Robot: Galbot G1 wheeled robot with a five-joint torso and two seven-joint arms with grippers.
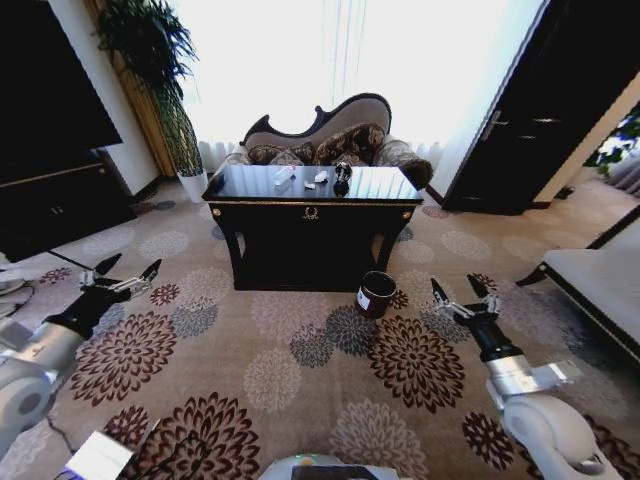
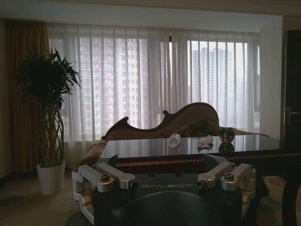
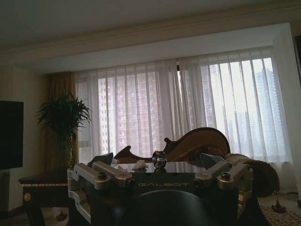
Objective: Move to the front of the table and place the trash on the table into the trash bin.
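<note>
Straight ahead across the carpet, well apart from both arms: table [image 1: 312, 212], long axis set crosswise. Trash on its top — bottle [image 1: 284, 175] toward the left, paper wads [image 1: 318, 179] mid, dark round piece [image 1: 343, 172] just right of them. Trash bin [image 1: 376, 294] on the floor by the table's right leg, nearer the right tool [image 1: 464, 294]. Left tool [image 1: 127, 271] and right tool both spread apart, empty. Likely standing still.

text: "GALBOT" | on: left gripper [image 2: 165, 175] body | also: right gripper [image 3: 162, 175] body
</note>
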